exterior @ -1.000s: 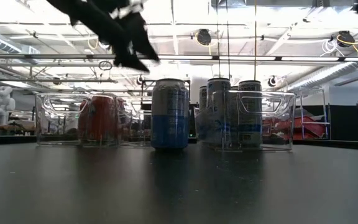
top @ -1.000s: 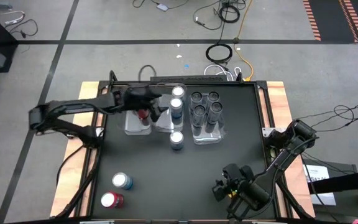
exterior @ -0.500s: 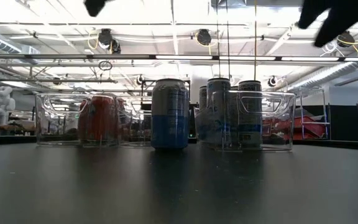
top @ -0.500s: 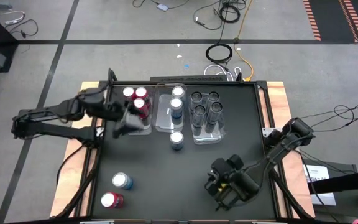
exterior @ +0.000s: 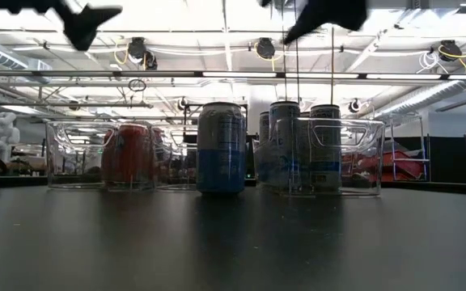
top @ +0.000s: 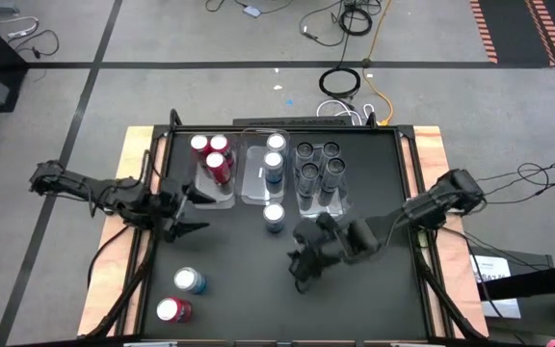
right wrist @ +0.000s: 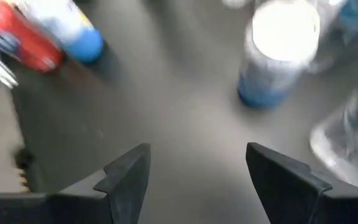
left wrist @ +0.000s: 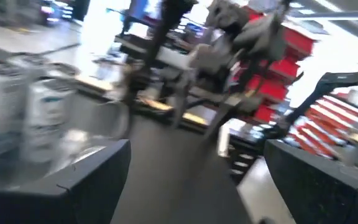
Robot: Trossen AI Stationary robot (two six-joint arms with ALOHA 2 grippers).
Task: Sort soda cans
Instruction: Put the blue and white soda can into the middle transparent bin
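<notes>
Left claw (top: 189,210) wide, empty, above the black desk (top: 374,183) just beside the clear plastic tray (top: 215,193) holding red cans (top: 218,167). Right claw (top: 303,258) spread, empty, near the loose blue-and-silver can (top: 274,217). Another blue-and-silver can (top: 190,280) and red can (top: 172,310) stand at the near-left corner.

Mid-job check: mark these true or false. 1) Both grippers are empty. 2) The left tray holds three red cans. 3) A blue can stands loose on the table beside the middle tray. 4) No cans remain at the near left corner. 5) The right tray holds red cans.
1) True: left gripper and right gripper are open, holding nothing.
2) True: three red cans stand in the left tray.
3) True: the blue can stands just outside the middle tray.
4) False: a loose blue can and a loose red can stand there.
5) False: the right tray holds dark grey cans.
</notes>
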